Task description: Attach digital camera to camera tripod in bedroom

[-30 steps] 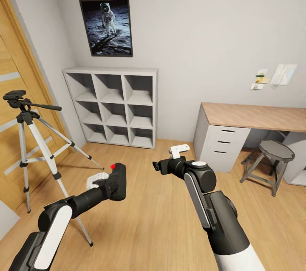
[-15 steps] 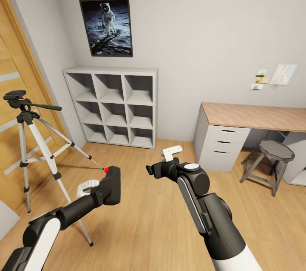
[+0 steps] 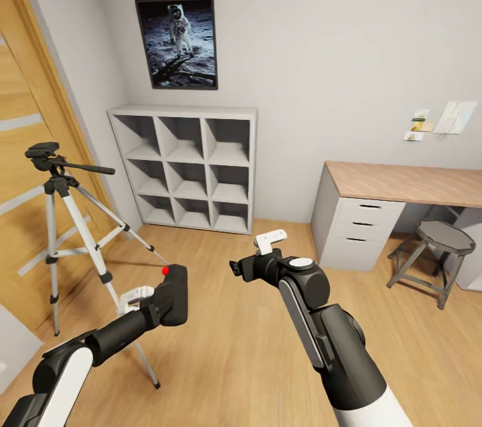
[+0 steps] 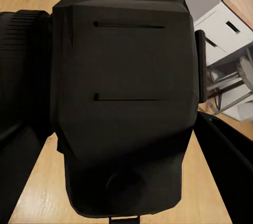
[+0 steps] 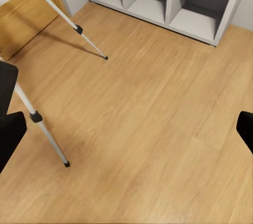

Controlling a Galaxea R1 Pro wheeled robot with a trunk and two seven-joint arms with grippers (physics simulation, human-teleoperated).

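Note:
The digital camera (image 3: 174,293), a black box with a red button on its top corner, hangs above the floor, and my left gripper (image 3: 159,306) is shut on it. In the left wrist view the camera's body (image 4: 124,103) sits close between dark fingers (image 4: 224,155). The camera tripod (image 3: 63,213) stands at the left by the door, its black head and pan handle well above and left of the camera. My right gripper (image 3: 242,269) is open and holds nothing; its fingertips (image 5: 11,129) sit wide apart over the floor, near a tripod leg (image 5: 45,129).
White cube shelves (image 3: 191,173) stand against the back wall under an astronaut poster (image 3: 177,42). A wooden door (image 3: 30,166) lies behind the tripod. At the right are a desk with drawers (image 3: 402,186) and a stool (image 3: 438,249). Wood floor (image 3: 227,360) lies between.
My left gripper sank and drew left with the camera, and the right gripper shifted left. The head view then turned a little left, so the room slid right in the picture.

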